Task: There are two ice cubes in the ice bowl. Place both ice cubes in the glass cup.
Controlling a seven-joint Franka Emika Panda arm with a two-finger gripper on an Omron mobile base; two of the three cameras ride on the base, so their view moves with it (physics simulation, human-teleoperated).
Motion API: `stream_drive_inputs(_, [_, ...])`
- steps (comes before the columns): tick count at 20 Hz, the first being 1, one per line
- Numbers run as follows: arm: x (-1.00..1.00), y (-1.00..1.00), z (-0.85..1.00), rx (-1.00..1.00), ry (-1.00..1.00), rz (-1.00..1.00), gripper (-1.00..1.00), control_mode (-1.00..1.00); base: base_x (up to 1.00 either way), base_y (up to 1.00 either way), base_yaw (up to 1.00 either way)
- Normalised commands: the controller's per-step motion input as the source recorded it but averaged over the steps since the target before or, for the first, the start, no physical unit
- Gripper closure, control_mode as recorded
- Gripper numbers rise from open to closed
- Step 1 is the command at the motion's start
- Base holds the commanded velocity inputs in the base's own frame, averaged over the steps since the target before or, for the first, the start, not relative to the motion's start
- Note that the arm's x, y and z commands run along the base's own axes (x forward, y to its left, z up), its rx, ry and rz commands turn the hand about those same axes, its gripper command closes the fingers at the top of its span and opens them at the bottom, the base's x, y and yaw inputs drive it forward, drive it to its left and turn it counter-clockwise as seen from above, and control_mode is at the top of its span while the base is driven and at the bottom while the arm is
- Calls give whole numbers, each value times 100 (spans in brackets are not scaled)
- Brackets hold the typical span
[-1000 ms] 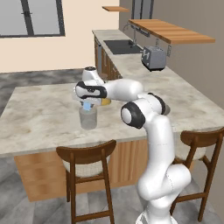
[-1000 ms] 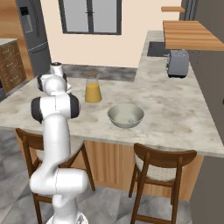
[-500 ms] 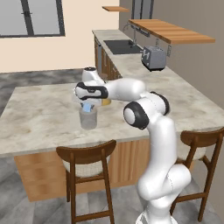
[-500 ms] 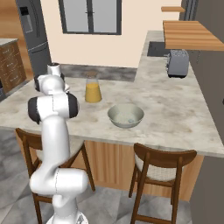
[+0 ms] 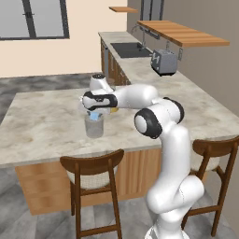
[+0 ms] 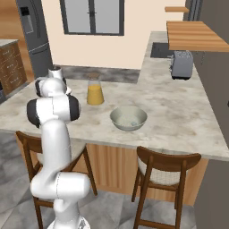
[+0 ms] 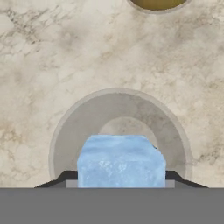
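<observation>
Evenly and brightly lit, with flat rendered daylight and no clear source. Only faint soft shadows beneath the stools [image 5: 93, 168] toward 6 o'clock. No glare on the marble counter [image 6: 179, 112]. Slightly soft and blocky throughout; no edge distortion noticed.

The ice bowl [image 6: 129, 118] sits near the front edge of the worktop [image 6: 179, 112], a pale cube faintly visible inside. A carafe of orange juice [image 6: 95, 92] stands behind and left of it. A toaster [image 6: 181, 64] rests toward the far right edge.
</observation>
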Motion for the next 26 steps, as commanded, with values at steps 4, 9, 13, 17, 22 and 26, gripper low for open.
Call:
stream_drive_inputs(4, [0, 0, 0, 0, 0, 4, -100, -100, 0, 0, 0])
stream_drive_inputs(9, [0, -6, 19, 1, -1, 1, -100, -100, 0, 0, 0])
stream_drive_inputs(13, [-1, -13, 56, 5, 0, 1, -100, -100, 0, 0, 0])
stream_drive_inputs(17, [-39, -55, 32, 4, 0, 1, -100, -100, 0, 0, 0])
stream_drive_inputs(22, [-85, -100, 0, 2, 0, 5, -100, -100, 0, 0, 0])
stream_drive_inputs(26, [-100, -100, 5, 4, 0, 6, -100, -100, 0, 0, 0])
